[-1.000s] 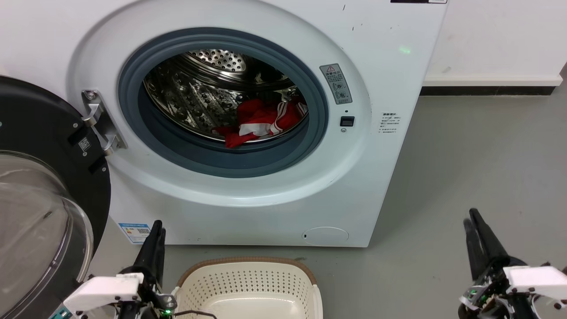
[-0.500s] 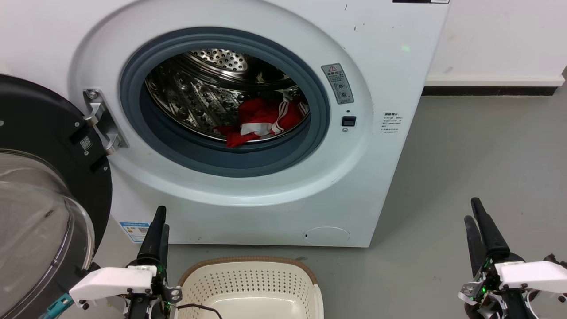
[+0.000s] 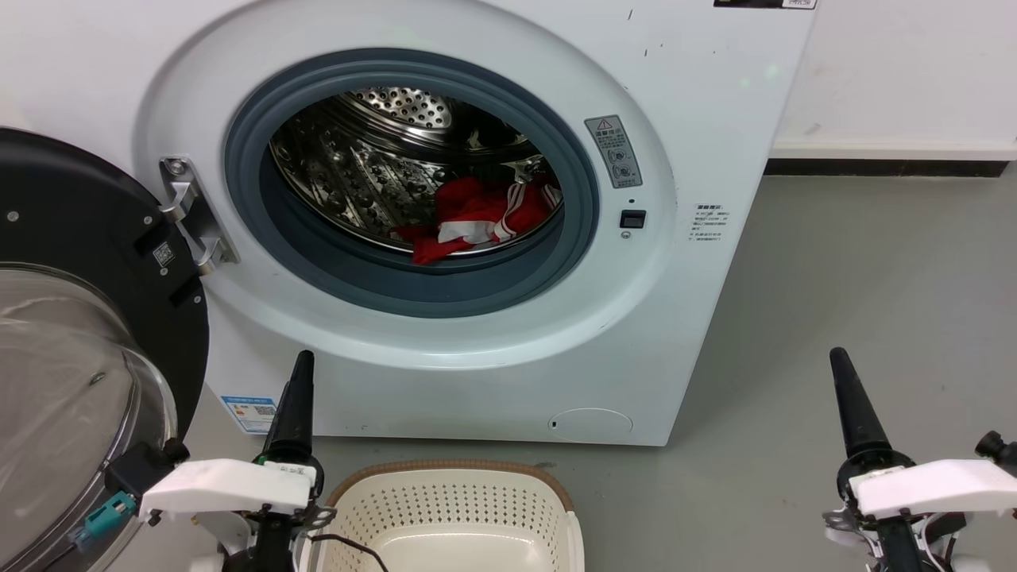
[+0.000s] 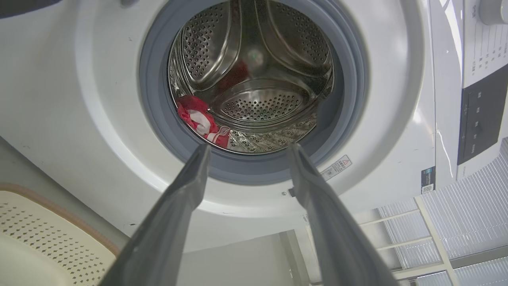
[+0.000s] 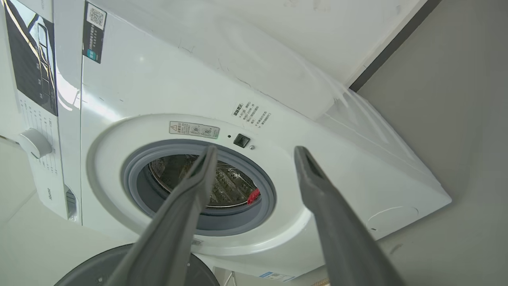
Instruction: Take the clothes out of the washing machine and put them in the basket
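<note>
Clothes [image 3: 475, 224], red w/ white stripes, lie crumpled at the btm of the steel drum [image 3: 357, 175], right of centre in the head view, front edge near the grey seal [image 3: 413, 290]. Nothing's touching them. Around that, the washing machine [image 3: 707, 119], white, porthole wide open; its black-framed glass door [image 3: 79, 318] hangs swung out on the left hinge. Down on the grey floor [image 3: 874, 278], right in front of the machine, sits the basket [image 3: 453, 508], cream w/ brown rim, a dark cable draped over its near-left edge. L gripper [image 4: 249, 147] is just left of the basket, fingers pointing up at the machine's lower front; wrist cam shows the two fingers spread well apart, gripping nothing, framing the lower rim of the porthole, clothes visible beyond the left finger. R gripper [image 5: 256, 150] is over bare floor, well right of the machine and apart from the basket; its wrist cam has the fingers parted wide too, nothing between them, aimed toward the porthole and latch area.
</note>
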